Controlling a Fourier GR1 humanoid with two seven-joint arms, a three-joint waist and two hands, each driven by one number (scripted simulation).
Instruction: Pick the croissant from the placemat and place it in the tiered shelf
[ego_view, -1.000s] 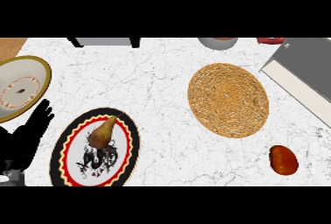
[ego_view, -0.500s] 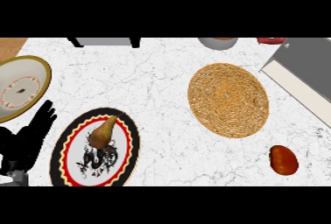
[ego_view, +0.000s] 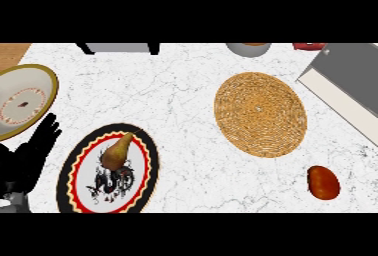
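The round woven placemat (ego_view: 260, 114) lies right of centre with nothing on it. A reddish-brown oval piece of food (ego_view: 323, 182), possibly the croissant, rests on the marble counter below and to the right of the mat. A grey and cream slanted structure (ego_view: 345, 82), perhaps the tiered shelf, fills the upper right corner. My left hand (ego_view: 31, 156) rests at the left edge, fingers straight and pointing up, holding nothing. The right hand does not show.
A rooster-patterned plate (ego_view: 81, 165) beside my left hand carries a brown pear-shaped item (ego_view: 116, 151). A gold-rimmed plate (ego_view: 33, 82) sits at the far left. A grey stand with black legs (ego_view: 118, 48), a grey bowl (ego_view: 249, 49) and a red object (ego_view: 308, 46) line the far edge.
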